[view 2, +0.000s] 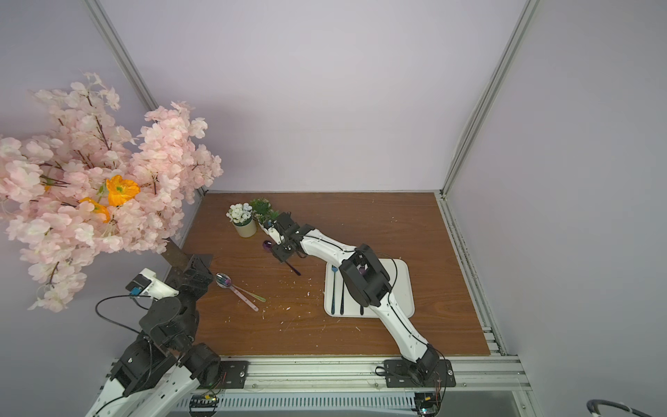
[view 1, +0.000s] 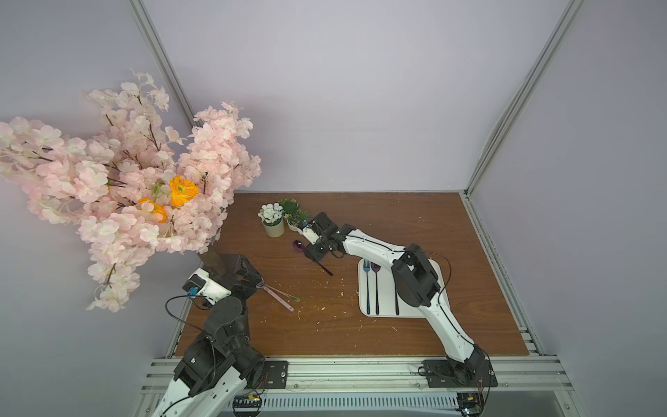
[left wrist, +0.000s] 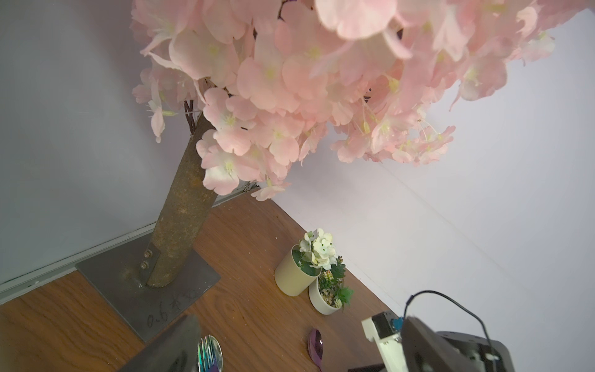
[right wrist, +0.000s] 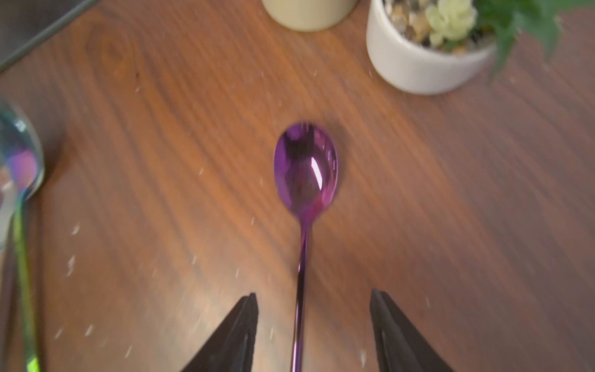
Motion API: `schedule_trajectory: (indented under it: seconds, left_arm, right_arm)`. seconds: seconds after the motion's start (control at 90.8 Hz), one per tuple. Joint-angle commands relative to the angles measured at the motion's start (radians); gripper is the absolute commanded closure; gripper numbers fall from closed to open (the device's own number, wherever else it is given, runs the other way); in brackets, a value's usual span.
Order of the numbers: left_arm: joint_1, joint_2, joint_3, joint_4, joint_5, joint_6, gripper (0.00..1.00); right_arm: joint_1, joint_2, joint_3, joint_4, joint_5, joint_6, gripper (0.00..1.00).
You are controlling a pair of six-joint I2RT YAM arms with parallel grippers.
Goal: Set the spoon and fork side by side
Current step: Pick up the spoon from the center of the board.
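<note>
Black fingers (right wrist: 248,322) of the right pincer (right wrist: 314,294) fill the bottom of the right wrist view. They are spread to either side of a purple spoon (right wrist: 306,167) and do not touch its handle. They straddle the thin handle rather than the bowl, probably because a squeeze there catches the narrowest part squarely. That spoon lies on the bare surface (right wrist: 128,161), off the tray (view 1: 386,307) and past its far corner on the left arm's side, with its bowl pointing away from the tray. On the tray a blue fork (view 1: 367,285) and a second purple spoon (view 1: 376,285) lie parallel and close together, a likely model for the pairing. A third dark handle beside them is half hidden by the arm. Well away from the tray, the left pincer (view 1: 254,279) stands with its fingers wide apart beside a shiny spoon (view 2: 223,280). That spoon's handle crosses another utensil's, so that pair looks unsorted.
</note>
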Motion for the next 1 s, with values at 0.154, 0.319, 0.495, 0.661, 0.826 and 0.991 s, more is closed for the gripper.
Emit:
schedule_trajectory:
  seconds: [0.154, 0.319, 0.495, 0.661, 0.826, 0.991]
  left_arm:
    - [0.01, -0.012, -0.012, -0.023, -0.011, 0.012, 0.0]
    - [0.01, -0.017, -0.016, -0.022, -0.015, 0.007, 0.0]
    - [0.01, -0.026, -0.018, -0.023, -0.018, 0.005, 0.0]
    - [0.01, -0.035, -0.02, -0.023, -0.017, 0.007, 0.0]
    - [0.01, -0.04, -0.021, -0.022, -0.016, -0.001, 0.0]
    - [0.009, -0.035, -0.024, -0.022, -0.013, -0.008, 0.0]
  right_arm:
    - [0.017, 0.11, 0.149, -0.136, 0.074, -0.009, 0.45]
    - [0.027, 0.129, 0.136, -0.158, 0.065, -0.007, 0.56]
    - [0.05, 0.121, 0.076, -0.193, 0.122, -0.023, 0.66]
    - [0.067, 0.087, 0.0, -0.215, 0.138, -0.001, 0.84]
    - [0.077, 0.011, -0.068, -0.181, 0.083, 0.059, 0.95]
    - [0.094, -0.1, -0.14, -0.098, 0.008, 0.149, 0.99]
